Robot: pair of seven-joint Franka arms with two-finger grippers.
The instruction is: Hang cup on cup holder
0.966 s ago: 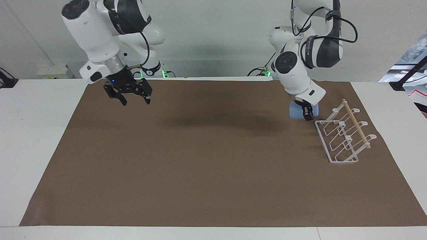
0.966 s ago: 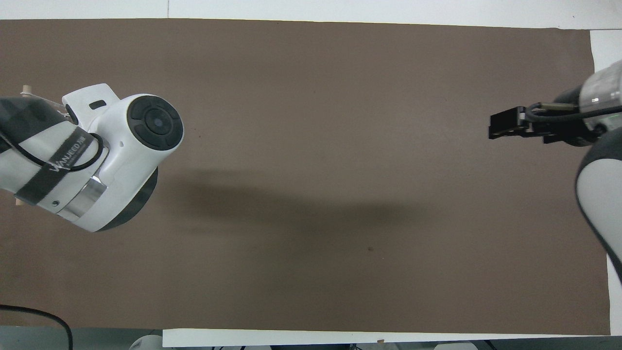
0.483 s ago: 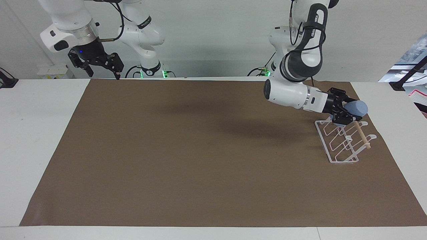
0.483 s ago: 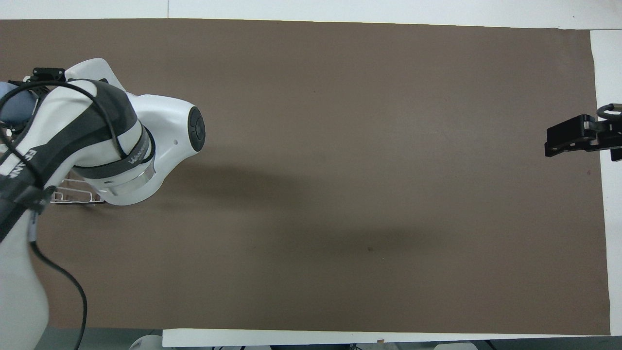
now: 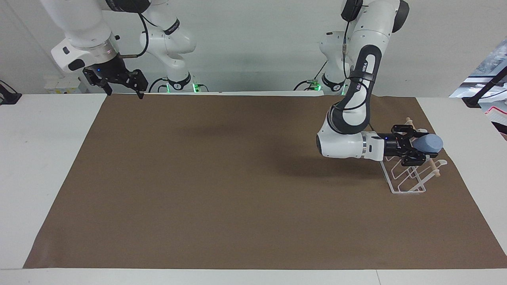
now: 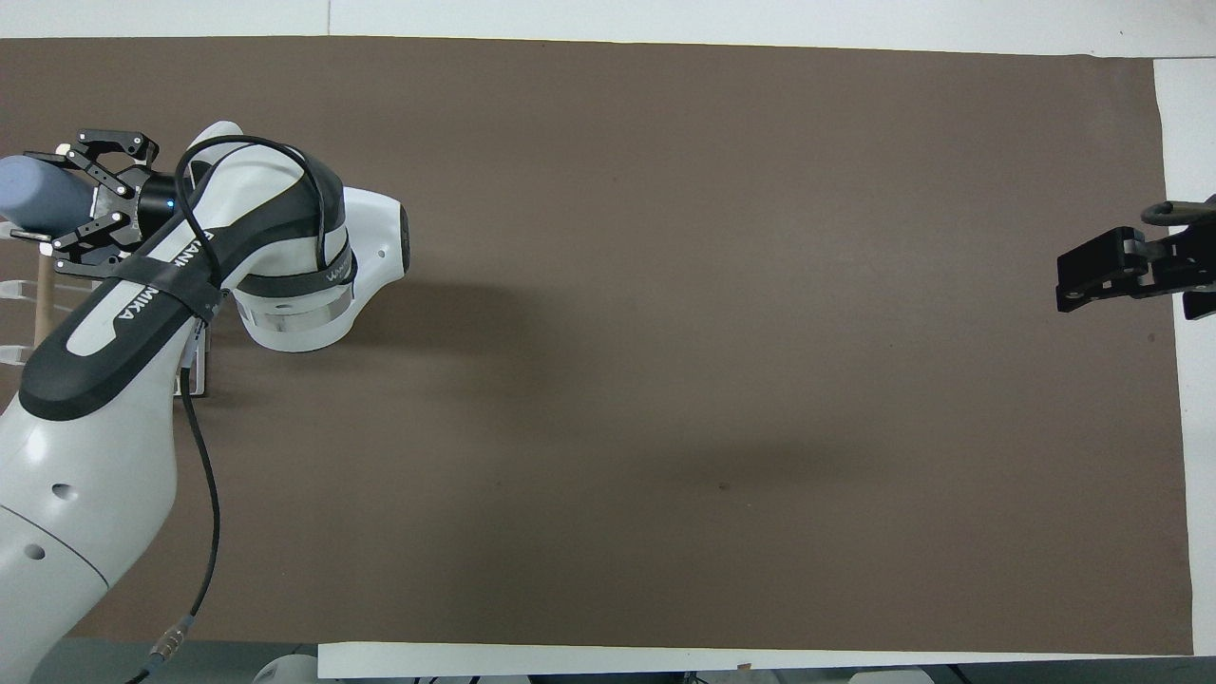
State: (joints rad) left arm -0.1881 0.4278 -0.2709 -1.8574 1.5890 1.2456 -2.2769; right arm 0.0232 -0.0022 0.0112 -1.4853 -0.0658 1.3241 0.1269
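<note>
The light-blue cup [image 5: 433, 142] lies on its side in the air, base pointing to the left arm's end of the table. My left gripper [image 5: 424, 145] is shut on the cup near its rim and holds it level just over the wooden dowel of the white wire cup holder [image 5: 408, 180]. In the overhead view the cup [image 6: 33, 190] sits between the left gripper's [image 6: 46, 194] fingers, and the arm hides most of the cup holder [image 6: 43, 299]. My right gripper [image 5: 123, 88] is open and empty, raised over the middle of the mat's edge at the right arm's end; it also shows in the overhead view [image 6: 1078, 277].
A brown mat [image 5: 237, 186] covers most of the white table [image 5: 39, 158]. The cup holder stands on the mat close to its edge at the left arm's end. The left arm's forearm reaches low across the mat beside the rack.
The left arm lifted the cup a little higher, turned it level and carried it over the rack's dowel. The right gripper rose and drew back to the middle of the mat's side edge.
</note>
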